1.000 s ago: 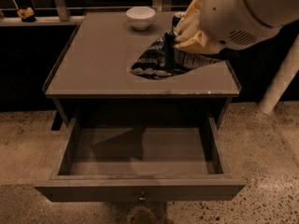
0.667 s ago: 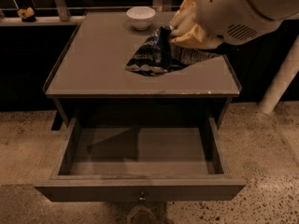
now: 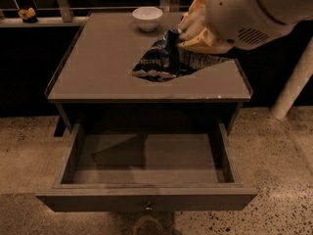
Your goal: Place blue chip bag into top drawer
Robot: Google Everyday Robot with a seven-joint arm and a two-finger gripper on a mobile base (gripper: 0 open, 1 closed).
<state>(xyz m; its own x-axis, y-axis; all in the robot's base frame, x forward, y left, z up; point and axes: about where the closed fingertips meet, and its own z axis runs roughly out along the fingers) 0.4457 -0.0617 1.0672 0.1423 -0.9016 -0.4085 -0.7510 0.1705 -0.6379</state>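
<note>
The blue chip bag (image 3: pixel 161 61) is crinkled dark-blue foil with white lettering, held over the right half of the table top (image 3: pixel 98 67). Its upper end is raised and caught in my gripper (image 3: pixel 173 37), which comes down from the upper right under the big white arm housing (image 3: pixel 249 13). The gripper is shut on the bag's top edge. The bag's lower end hangs clear of the table top. The top drawer (image 3: pixel 146 199) is pulled fully open below the table's front edge, its inside bare, with a small knob (image 3: pixel 148 207) on its front panel.
A white bowl (image 3: pixel 147 17) stands at the back of the table top, just left of the gripper. A small yellow object (image 3: pixel 28 14) sits on the ledge at far left. A white post (image 3: pixel 293 82) leans at the right. Speckled floor surrounds the table.
The gripper has shifted slightly left with the bag's top in it. The bag hangs in much the same shape as before. The drawer has not moved.
</note>
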